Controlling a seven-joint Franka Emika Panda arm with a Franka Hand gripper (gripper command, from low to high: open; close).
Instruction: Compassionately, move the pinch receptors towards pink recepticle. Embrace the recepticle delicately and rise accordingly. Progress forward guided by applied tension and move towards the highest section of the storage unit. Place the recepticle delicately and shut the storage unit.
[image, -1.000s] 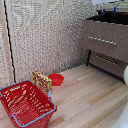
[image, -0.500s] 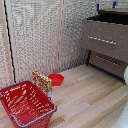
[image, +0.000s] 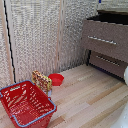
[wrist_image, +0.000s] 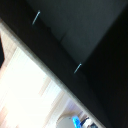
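Note:
The storage unit (image: 107, 42) stands at the exterior view's right. Its highest section (image: 112, 19) is pulled open and dark inside, with a silver bar handle (image: 102, 40) on the brown front. Only a white piece of the arm (image: 125, 75) shows at that view's right edge. In the blurred wrist view, a dark surface (wrist_image: 85, 45) with two small bright glints fills most of the picture. A blue-tipped part of the pinch receptors (wrist_image: 80, 121) shows at the frame's edge, too blurred to tell how the fingers stand. The pink recepticle is out of view.
A red wire basket (image: 25, 102) sits on the light wood floor at the exterior view's lower left. Behind it are a shallow red bowl (image: 56, 79) and a yellow-brown object (image: 41, 80). Beige slatted panels (image: 40, 35) form the back wall. A lower drawer (image: 107, 61) is shut.

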